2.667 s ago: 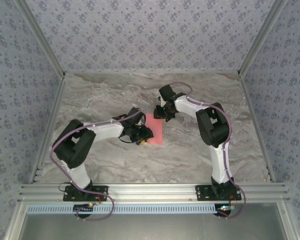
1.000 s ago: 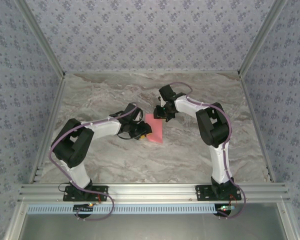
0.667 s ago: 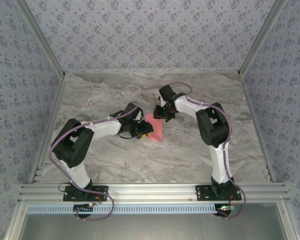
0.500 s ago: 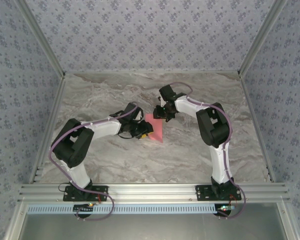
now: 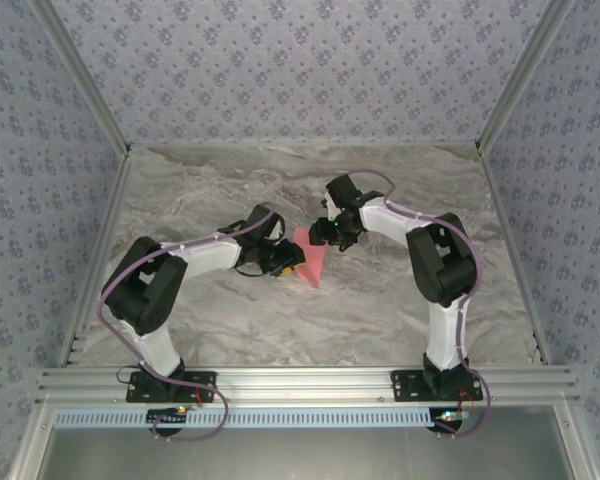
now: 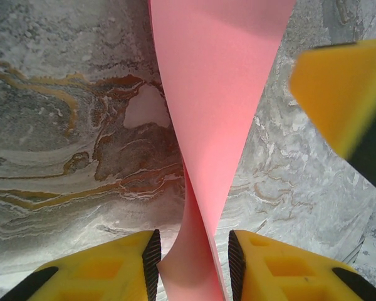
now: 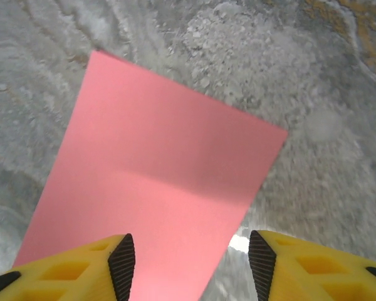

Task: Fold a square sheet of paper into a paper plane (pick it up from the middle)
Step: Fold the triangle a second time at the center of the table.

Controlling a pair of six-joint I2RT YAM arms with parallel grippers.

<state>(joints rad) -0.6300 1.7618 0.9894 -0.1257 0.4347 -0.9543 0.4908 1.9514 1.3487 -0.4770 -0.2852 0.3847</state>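
Right gripper [image 7: 189, 249] is backing off the sheet [image 5: 311, 262] with jaws spreading; left gripper [image 6: 191, 254] is pinching a bowed fold alone, risking a crooked crease.

Bright, even overhead light; soft shadow band across the square sheet of paper [image 7: 156, 188]; far yellow finger [image 6: 338, 94] is blurred in left wrist view.
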